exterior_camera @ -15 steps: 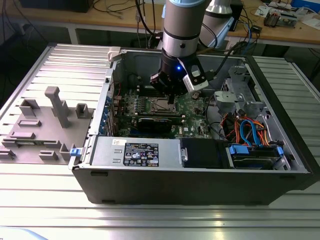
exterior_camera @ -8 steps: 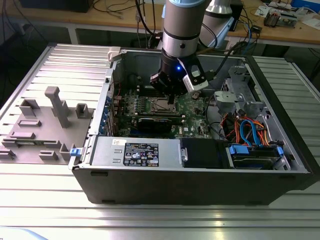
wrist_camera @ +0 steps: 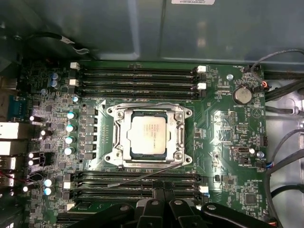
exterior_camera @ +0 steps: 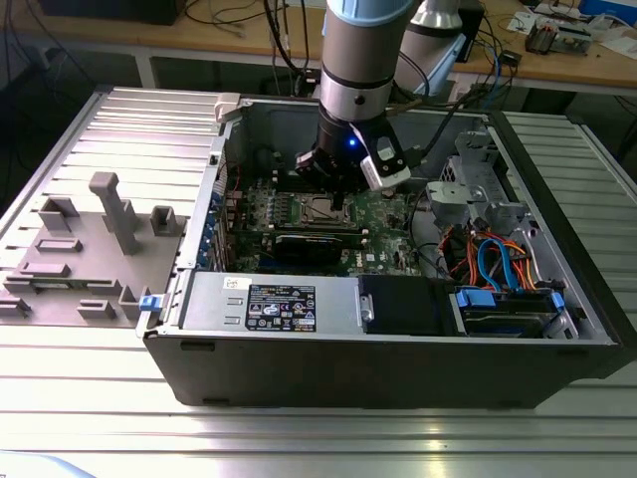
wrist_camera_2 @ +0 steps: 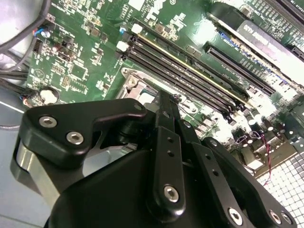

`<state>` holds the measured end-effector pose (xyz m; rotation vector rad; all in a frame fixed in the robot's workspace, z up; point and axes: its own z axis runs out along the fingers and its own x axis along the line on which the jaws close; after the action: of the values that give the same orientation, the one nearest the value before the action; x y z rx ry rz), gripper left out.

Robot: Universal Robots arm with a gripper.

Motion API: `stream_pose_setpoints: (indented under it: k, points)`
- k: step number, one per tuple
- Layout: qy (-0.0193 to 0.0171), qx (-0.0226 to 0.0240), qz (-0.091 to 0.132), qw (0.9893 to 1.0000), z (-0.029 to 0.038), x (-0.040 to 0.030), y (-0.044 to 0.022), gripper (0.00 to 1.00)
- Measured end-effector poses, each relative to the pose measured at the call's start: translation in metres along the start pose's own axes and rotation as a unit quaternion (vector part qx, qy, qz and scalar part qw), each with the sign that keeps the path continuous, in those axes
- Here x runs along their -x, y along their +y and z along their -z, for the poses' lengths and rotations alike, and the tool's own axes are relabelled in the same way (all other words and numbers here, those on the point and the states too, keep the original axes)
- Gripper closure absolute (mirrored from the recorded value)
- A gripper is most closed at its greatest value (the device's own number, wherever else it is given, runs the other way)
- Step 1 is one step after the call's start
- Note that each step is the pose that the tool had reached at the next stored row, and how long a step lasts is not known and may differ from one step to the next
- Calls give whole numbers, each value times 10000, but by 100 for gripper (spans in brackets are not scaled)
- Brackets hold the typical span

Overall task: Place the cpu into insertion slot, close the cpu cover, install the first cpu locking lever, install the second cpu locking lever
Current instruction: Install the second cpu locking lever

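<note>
The small square cpu (wrist_camera: 147,134) with its dull silver-grey top lies flat in the silver-rimmed insertion slot (wrist_camera: 115,138) on the green circuit board (wrist_camera: 228,137), with the thin silver metal cpu cover (wrist_camera: 179,135) framing it. The black claw (wrist_camera: 160,205) hangs above the memory slots beside the socket, its fingers (wrist_camera_2: 164,118) pressed together, holding nothing. Open board surrounds the socket.

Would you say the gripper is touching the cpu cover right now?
Apart. In the first wrist view, green board and a black memory slot lie between the gripper and the cpu cover, which lies closed around the cpu.
</note>
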<state>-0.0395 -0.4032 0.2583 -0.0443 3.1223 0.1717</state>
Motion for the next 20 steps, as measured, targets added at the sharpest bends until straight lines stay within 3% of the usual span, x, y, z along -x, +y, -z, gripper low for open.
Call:
stream_pose_setpoints:
  k: [2,5,17,20]
  points:
    - [22,15,15,10000,-15,-50,0,89]
    - [45,20,16,10000,-54,-72,-4,89]
    - [49,22,17,10000,-61,-72,-4,89]
    - [93,25,12,10000,-79,-72,-7,89]
